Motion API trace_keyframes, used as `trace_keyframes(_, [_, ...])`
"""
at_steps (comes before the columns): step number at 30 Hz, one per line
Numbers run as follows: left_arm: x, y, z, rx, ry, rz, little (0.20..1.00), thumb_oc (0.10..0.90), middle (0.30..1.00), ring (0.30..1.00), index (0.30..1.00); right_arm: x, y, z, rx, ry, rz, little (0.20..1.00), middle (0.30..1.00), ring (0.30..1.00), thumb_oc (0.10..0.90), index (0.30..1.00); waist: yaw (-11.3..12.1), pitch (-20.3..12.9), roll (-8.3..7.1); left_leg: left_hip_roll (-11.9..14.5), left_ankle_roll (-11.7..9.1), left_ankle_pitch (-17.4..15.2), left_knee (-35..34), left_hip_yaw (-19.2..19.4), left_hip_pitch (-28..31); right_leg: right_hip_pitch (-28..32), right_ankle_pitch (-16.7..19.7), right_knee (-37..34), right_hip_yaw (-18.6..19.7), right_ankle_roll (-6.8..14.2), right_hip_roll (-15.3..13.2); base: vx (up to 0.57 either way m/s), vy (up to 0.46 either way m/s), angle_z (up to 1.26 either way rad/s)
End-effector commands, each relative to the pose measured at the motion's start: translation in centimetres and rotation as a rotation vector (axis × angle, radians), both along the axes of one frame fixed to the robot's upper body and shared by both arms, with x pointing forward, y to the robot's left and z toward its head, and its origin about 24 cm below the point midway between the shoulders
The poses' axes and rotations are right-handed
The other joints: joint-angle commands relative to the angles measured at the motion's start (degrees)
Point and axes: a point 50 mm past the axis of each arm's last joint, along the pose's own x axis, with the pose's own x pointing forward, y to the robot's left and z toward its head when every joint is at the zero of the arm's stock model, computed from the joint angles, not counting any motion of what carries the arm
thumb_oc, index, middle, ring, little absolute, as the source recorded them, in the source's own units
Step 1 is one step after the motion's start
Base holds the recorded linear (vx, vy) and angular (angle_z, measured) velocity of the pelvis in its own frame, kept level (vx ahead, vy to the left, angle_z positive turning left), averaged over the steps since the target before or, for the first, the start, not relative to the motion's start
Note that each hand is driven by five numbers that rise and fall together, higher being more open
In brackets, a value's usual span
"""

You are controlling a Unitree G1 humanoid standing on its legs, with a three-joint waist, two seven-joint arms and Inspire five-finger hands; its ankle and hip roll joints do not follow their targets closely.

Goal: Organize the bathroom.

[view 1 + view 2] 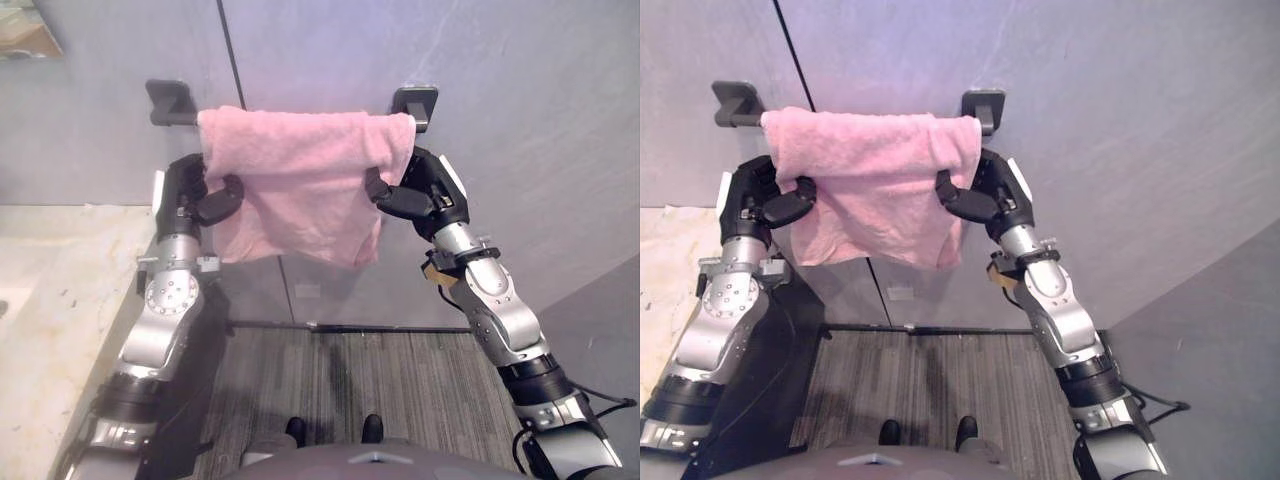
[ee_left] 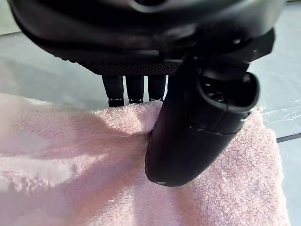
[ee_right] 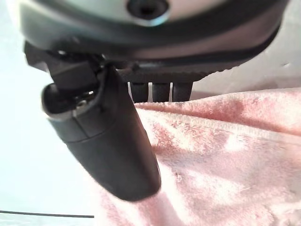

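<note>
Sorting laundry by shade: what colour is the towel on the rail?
Pink, plain; the towel shows best in the left eye view.

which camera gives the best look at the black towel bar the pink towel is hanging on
The left eye view: the towel bar shows both wall mounts, with the pink towel draped between them. The right eye view shows the same, with the left mount closer to the view's edge. The wrist views show towel pinched by the left hand and right hand.
</note>
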Motion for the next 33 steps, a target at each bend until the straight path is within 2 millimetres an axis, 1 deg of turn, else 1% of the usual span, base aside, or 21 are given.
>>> trace_keyframes(1, [0.5,-0.1,2.3,-0.001,-0.128,-0.027,0.900,0.800,0.900,0.900,0.900,-0.6,0.0,3.3,0.029,-0.196,-0.006,0.900,0.900,0.900,0.800,0.900,-1.07,-5.04,-0.49,-0.62,1.22,-2.40,0.01,4.31,0.32,3.01,-3.35,-0.28,-0.71,1.36,0.46,0.00,0.000,0.00])
trace_keyframes(3, [0.4,-0.5,1.5,-0.047,-0.092,-0.039,0.900,0.800,0.900,0.900,0.900,-0.7,0.0,2.7,0.027,-0.172,-0.014,0.900,0.900,0.900,0.800,0.900,-1.07,-4.96,-0.65,-0.72,1.26,-2.37,0.01,4.18,0.34,3.01,-3.26,-0.28,-0.61,1.43,0.46,-0.04,-0.007,-0.03])
trace_keyframes(4, [0.2,-0.6,0.8,-0.049,-0.074,-0.039,0.900,0.800,0.900,0.900,0.900,-0.8,-0.2,2.1,0.022,-0.153,-0.019,0.900,0.900,0.900,0.800,0.900,-1.15,-4.88,-0.74,-0.72,1.30,-2.38,0.01,4.34,0.38,2.96,-3.18,-0.28,-0.62,1.49,0.43,-0.03,-0.004,-0.02])
trace_keyframes(8, [-0.3,-0.7,-0.2,-0.052,-0.045,-0.037,0.900,0.800,0.900,0.900,0.900,-1.3,-0.8,1.0,0.013,-0.116,-0.044,0.900,0.900,0.900,0.800,0.900,-1.21,-4.73,-0.82,-0.65,1.41,-2.28,0.01,4.64,0.23,2.73,-2.98,-0.28,-0.46,1.52,0.43,-0.03,0.003,-0.03])
trace_keyframes(9, [-0.5,-0.6,-0.6,-0.039,-0.036,-0.020,0.900,0.800,0.900,0.900,0.900,-1.5,-1.1,0.4,0.015,-0.101,-0.062,0.900,0.900,0.900,0.800,0.900,-1.29,-4.56,-0.84,-0.66,1.47,-2.16,0.01,4.70,0.15,2.62,-2.87,-0.28,-0.38,1.53,0.49,-0.03,0.007,-0.03])
trace_keyframes(12, [-0.7,-0.4,-1.2,-0.061,-0.012,-0.012,0.900,0.800,0.900,0.900,0.900,-1.8,-1.6,-0.1,0.013,-0.087,-0.087,0.900,0.900,0.900,0.800,0.900,-1.35,-4.41,-0.89,-0.73,1.52,-2.12,0.01,4.78,0.05,2.48,-2.77,-0.28,-0.29,1.61,0.48,-0.03,0.005,-0.01])
trace_keyframes(13, [-1.0,-0.1,-2.0,-0.068,0.027,0.001,0.900,0.800,0.900,0.900,0.900,-2.1,-2.0,-0.9,0.012,-0.061,-0.122,0.900,0.900,0.900,0.800,0.900,-1.44,-4.14,-0.93,-0.74,1.52,-2.06,0.01,4.96,-0.06,2.28,-2.58,-0.28,-0.29,1.72,0.43,-0.06,0.009,-0.01])
trace_keyframes(16, [-1.6,-0.1,-3.3,-0.075,0.089,0.004,0.900,0.800,0.900,0.900,0.900,-2.6,-2.4,-2.0,0.011,-0.022,-0.178,0.900,0.900,0.900,0.800,0.900,-1.67,-3.81,-0.98,-0.70,1.53,-2.03,0.01,5.16,-0.22,2.01,-2.38,-0.28,-0.19,1.81,0.38,-0.08,0.005,-0.02])
trace_keyframes(20, [-3.2,0.0,-6.6,-0.113,0.228,-0.005,0.900,0.800,0.900,0.900,0.900,-3.9,-3.2,-4.7,-0.016,0.063,-0.258,0.900,0.900,0.900,0.800,0.900,-2.24,-3.09,-1.20,-0.71,1.64,-1.92,0.01,5.44,-0.39,1.61,-1.96,-0.28,0.22,1.92,0.43,-0.08,-0.002,-0.05])
trace_keyframes(21, [-3.8,-0.1,-7.2,-0.086,0.233,-0.001,0.900,0.800,0.900,0.900,0.900,-4.4,-3.5,-5.5,-0.026,0.076,-0.288,0.900,0.900,0.900,0.800,0.900,-2.28,-2.91,-1.35,-0.74,1.68,-1.97,0.01,5.57,-0.38,1.57,-1.93,-0.28,0.25,1.99,0.45,-0.06,-0.007,-0.02])
trace_keyframes(23, [-4.6,-0.3,-8.3,-0.094,0.266,-0.025,0.900,0.800,0.900,0.900,0.900,-5.0,-4.2,-6.7,-0.030,0.100,-0.335,0.900,0.900,0.900,0.800,0.900,-2.32,-2.77,-1.58,-0.78,1.76,-1.99,0.01,5.79,-0.42,1.47,-1.76,-0.28,0.32,2.10,0.48,-0.07,-0.009,-0.01])
trace_keyframes(25, [-5.1,-0.6,-8.8,-0.066,0.272,-0.046,0.900,0.800,0.900,0.900,0.900,-5.5,-4.6,-7.3,-0.045,0.094,-0.386,0.900,0.900,0.900,0.800,0.900,-2.28,-2.64,-1.74,-0.87,1.87,-1.95,0.01,5.74,-0.49,1.37,-1.65,-0.28,0.35,2.19,0.47,-0.07,-0.001,-0.02])
trace_keyframes(26, [-5.5,-0.9,-9.3,-0.055,0.287,-0.066,0.900,0.800,0.900,0.900,0.900,-5.8,-5.0,-7.8,-0.032,0.103,-0.414,0.900,0.900,0.900,0.800,0.900,-2.26,-2.42,-1.82,-0.85,1.98,-1.93,0.01,5.92,-0.53,1.36,-1.54,-0.28,0.30,2.22,0.48,-0.07,0.008,-0.02])
trace_keyframes(27, [-5.8,-1.1,-9.9,-0.068,0.307,-0.081,0.900,0.800,0.900,0.900,0.900,-6.0,-5.1,-8.2,-0.049,0.097,-0.445,0.900,0.900,0.900,0.800,0.900,-2.23,-2.30,-1.86,-0.90,2.06,-1.92,0.01,5.95,-0.55,1.30,-1.40,-0.28,0.38,2.27,0.51,-0.10,0.009,-0.02])
trace_keyframes(29, [-6.2,-1.6,-11.0,-0.032,0.355,-0.131,0.900,0.800,0.900,0.900,0.900,-6.5,-5.2,-9.3,-0.078,0.106,-0.487,0.900,0.900,0.900,0.800,0.900,-2.16,-2.00,-1.97,-1.03,2.21,-1.88,0.01,5.92,-0.70,1.14,-1.19,-0.28,0.40,2.46,0.45,-0.11,0.009,-0.02])
trace_keyframes(31, [-6.7,-2.0,-12.6,-0.002,0.430,-0.197,0.900,0.800,0.900,0.900,0.900,-6.9,-5.3,-10.9,-0.127,0.142,-0.517,0.900,0.900,0.900,0.800,0.900,-2.06,-1.70,-2.05,-1.12,2.18,-1.81,0.01,5.90,-0.95,0.93,-0.97,-0.28,0.23,2.81,0.36,-0.10,0.011,0.00])
trace_keyframes(32, [-6.8,-2.1,-12.8,0.015,0.439,-0.208,0.900,0.800,0.900,0.900,0.900,-7.0,-5.4,-11.2,-0.138,0.156,-0.519,0.900,0.900,0.900,0.800,0.900,-2.03,-1.64,-2.08,-1.14,2.20,-1.83,0.01,5.90,-0.98,0.90,-0.96,-0.28,0.18,2.85,0.33,-0.09,0.017,-0.01])
trace_keyframes(33, [-7.2,-2.3,-14.1,0.055,0.511,-0.264,0.900,0.800,0.900,0.900,0.900,-7.4,-5.6,-12.8,-0.174,0.219,-0.525,0.900,0.900,0.900,0.800,0.900,-2.04,-1.47,-2.08,-1.20,2.16,-1.68,0.01,5.87,-1.18,0.71,-0.76,-0.28,0.08,3.08,0.27,-0.07,0.018,-0.03])
